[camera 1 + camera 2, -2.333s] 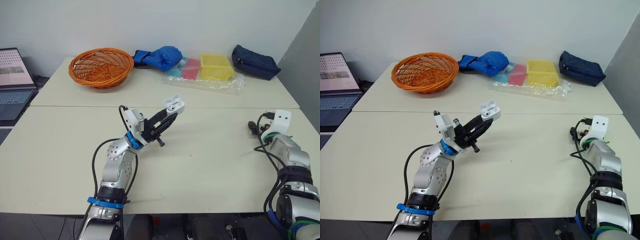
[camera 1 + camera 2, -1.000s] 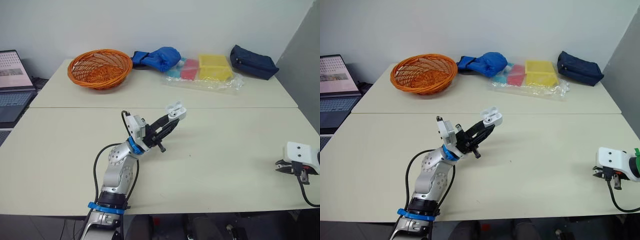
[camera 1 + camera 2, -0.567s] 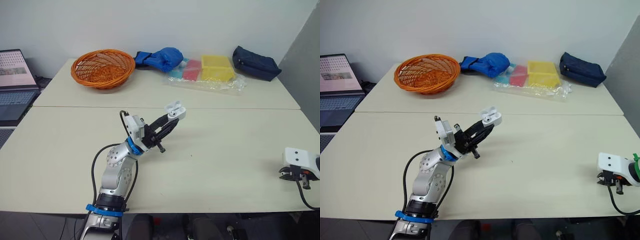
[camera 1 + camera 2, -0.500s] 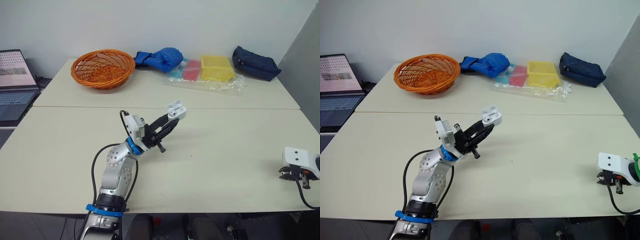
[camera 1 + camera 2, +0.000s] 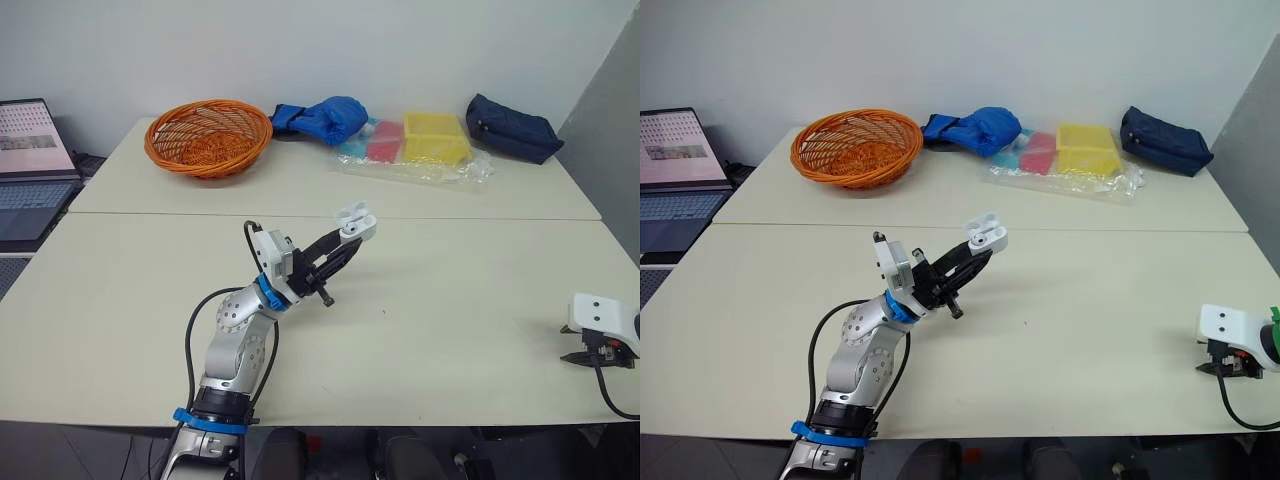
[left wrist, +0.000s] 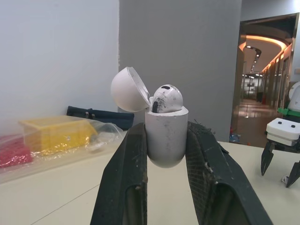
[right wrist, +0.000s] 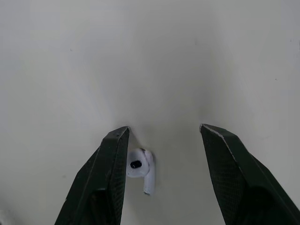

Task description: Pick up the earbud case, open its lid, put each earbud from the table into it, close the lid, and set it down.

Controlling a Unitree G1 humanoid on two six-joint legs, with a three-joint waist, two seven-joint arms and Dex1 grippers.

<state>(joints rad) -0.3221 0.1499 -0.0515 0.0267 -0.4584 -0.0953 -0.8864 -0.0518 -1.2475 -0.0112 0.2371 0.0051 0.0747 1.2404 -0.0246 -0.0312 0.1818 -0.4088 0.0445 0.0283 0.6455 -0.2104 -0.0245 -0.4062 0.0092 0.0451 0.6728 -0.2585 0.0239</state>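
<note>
The earbud case (image 6: pixel 166 136) is held above the middle of the table (image 5: pixel 450 300), pinched at its lower body between the two fingers of the left gripper (image 5: pixel 347 232), which is clamped firmly on it. Its lid (image 6: pixel 129 89) is hinged back, and one earbud (image 6: pixel 166 98) sits in a socket with its head poking out.

From the case, the right gripper (image 7: pixel 164 129) is at about four o'clock, low over the table near its right edge, with its fingers part open and nothing held. The second earbud (image 7: pixel 139 168) lies flat on the table between those fingers, just beside one of them and well apart from the other.

We judge this earbud to be very light, hard and glossy, so it will slip or skid away if it is pressed off-centre. We would centre the fingers over it and close across the stem just under the rounded head, where the sides are flattest, using gentle force.

The case looks like smooth, stiff plastic too. We think the low grip on its body is right, since it leaves the sockets and the hinge free. The thin hinge looks like the fragile part, so we would close the lid with a light push.

The orange basket (image 5: pixel 208 135) sits between ten and eleven o'clock from the case, well apart from it.
</note>
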